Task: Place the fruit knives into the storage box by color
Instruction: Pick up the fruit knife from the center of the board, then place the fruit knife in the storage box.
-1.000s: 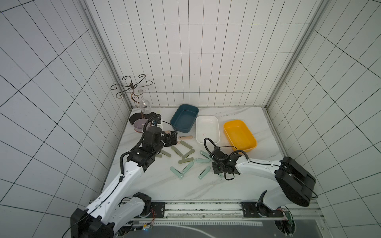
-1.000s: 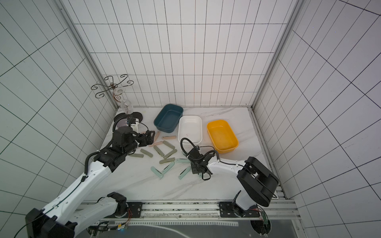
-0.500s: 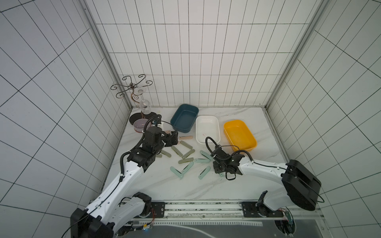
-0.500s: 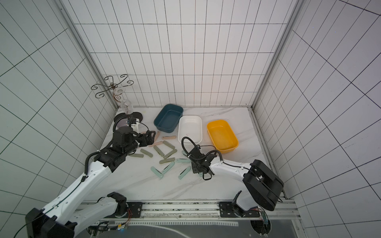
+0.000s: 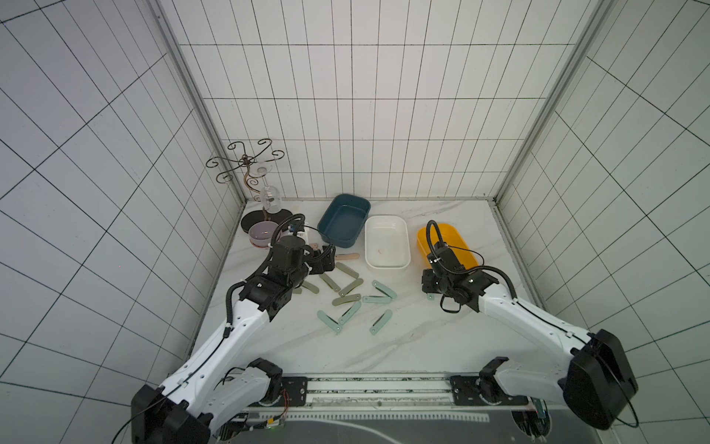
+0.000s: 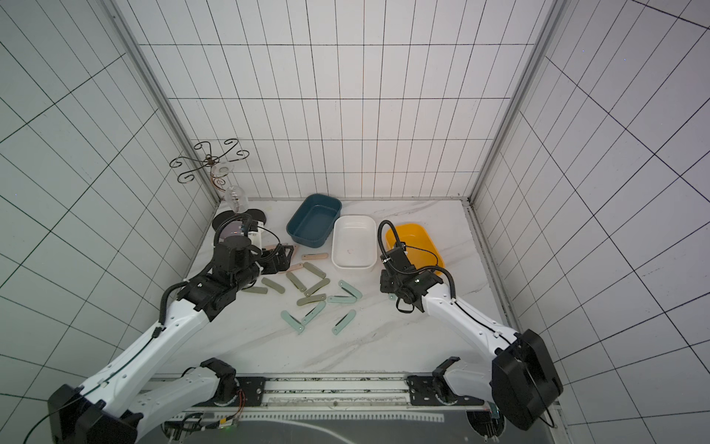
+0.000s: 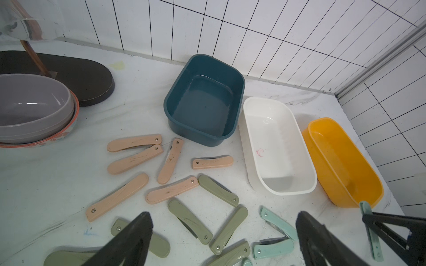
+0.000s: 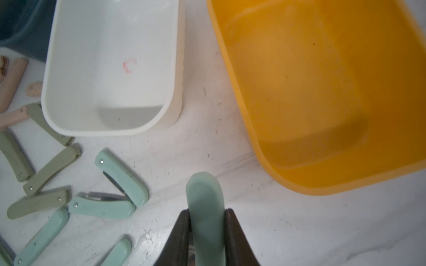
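Fruit knives lie scattered in front of the boxes: peach-pink ones, olive ones and mint ones. Three storage boxes stand in a row, all with nothing inside: blue, white and yellow. My right gripper is shut on a mint knife. It hangs above the table just before the yellow box's near end. My left gripper stands open over the olive knives, holding nothing.
A wire glass rack with a hanging wine glass stands at the back left, on a black base. Stacked bowls sit beside it. Tiled walls close three sides and a rail runs along the front.
My right gripper has carried the mint knife from the mint cluster to the right, toward the yellow box. The left arm has not moved.
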`<state>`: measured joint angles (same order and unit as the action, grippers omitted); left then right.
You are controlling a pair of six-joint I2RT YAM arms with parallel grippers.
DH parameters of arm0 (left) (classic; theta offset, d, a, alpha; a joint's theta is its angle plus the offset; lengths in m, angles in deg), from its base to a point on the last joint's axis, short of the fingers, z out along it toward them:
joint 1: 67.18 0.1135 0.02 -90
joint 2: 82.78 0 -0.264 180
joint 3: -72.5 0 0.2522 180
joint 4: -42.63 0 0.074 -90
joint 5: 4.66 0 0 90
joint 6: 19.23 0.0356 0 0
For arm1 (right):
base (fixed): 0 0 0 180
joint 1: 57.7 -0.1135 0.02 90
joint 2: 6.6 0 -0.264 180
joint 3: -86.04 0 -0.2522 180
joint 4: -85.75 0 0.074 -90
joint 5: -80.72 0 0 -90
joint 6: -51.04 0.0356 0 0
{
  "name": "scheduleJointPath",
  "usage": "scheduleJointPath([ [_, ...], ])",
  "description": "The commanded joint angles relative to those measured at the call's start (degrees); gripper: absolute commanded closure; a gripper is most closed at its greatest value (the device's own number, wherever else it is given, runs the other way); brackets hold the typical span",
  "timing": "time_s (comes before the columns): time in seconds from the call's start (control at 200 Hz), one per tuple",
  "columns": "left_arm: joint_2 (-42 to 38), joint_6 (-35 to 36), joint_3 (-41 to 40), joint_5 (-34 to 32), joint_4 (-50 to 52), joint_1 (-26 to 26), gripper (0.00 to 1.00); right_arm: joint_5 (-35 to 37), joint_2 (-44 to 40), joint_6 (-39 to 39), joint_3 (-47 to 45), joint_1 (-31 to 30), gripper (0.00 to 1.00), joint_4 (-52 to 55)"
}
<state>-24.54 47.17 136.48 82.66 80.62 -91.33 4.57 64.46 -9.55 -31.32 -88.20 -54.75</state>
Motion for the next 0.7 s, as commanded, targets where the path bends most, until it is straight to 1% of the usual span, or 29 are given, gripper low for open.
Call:
scheduleJointPath([
  [0.0,0.39,-0.66,1.99,0.21,-1.07,-0.54,0.03,-1.28,0.57,-3.65,8.39,5.11,0.76,0.61],
  [0.145,1.15,-0.75,2.17,0.10,-1.53,-1.02,0.03,-5.42,3.06,-3.52,11.17,13.73,0.76,-3.07],
  [0.25,2.15,-0.71,2.67,0.04,-1.73,-1.73,0.03,-10.39,6.57,-0.26,12.41,19.43,0.76,-7.60],
  [0.325,2.66,-0.66,3.04,-0.20,-1.73,-2.17,0.03,-12.98,9.43,3.20,12.89,22.24,0.76,-11.54],
  [0.43,3.09,-0.58,3.39,-0.57,-1.73,-2.51,0.03,-16.29,13.81,9.57,13.26,25.17,0.76,-16.34],
  [0.51,3.27,-0.58,3.44,-0.75,-1.82,-2.65,0.03,-17.70,16.54,15.03,12.91,26.21,0.76,-20.10],
  [0.695,3.70,-0.64,3.64,-0.89,-2.08,-2.88,0.03,-16.95,21.76,26.50,13.60,26.46,0.75,-24.91],
])
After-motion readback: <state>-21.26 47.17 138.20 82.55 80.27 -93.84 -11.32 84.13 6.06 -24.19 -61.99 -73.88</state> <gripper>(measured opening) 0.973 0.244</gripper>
